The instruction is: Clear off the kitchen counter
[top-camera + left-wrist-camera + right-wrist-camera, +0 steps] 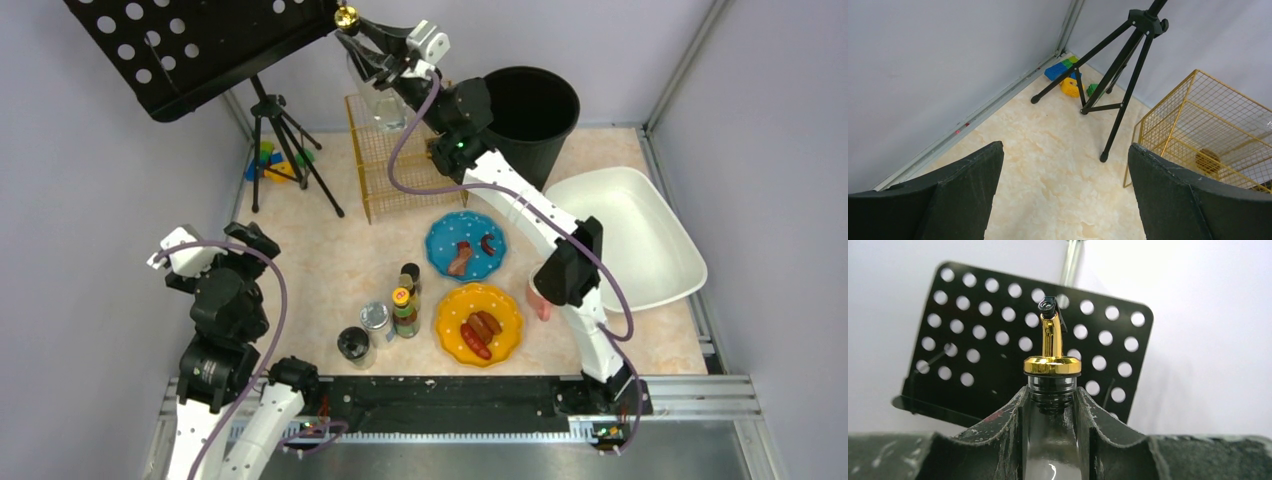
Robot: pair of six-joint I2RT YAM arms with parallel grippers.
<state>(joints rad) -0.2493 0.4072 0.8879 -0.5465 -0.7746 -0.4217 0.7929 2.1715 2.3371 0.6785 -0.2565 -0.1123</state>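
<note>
Glass bottle (1052,366), gripped at its neck by the right pincer (1052,395), hangs at the basket (400,185); whether its base sits inside is unclear, and the fingers leave its body in view. Right of the basket, an arm half covers a pink cup (541,303). The desk (330,260) lies well below that pincer. Left of the basket, the left pincer (1065,146) gapes empty over the desk. Before the basket stand two plates (445,235) and four jars (375,320).
</note>
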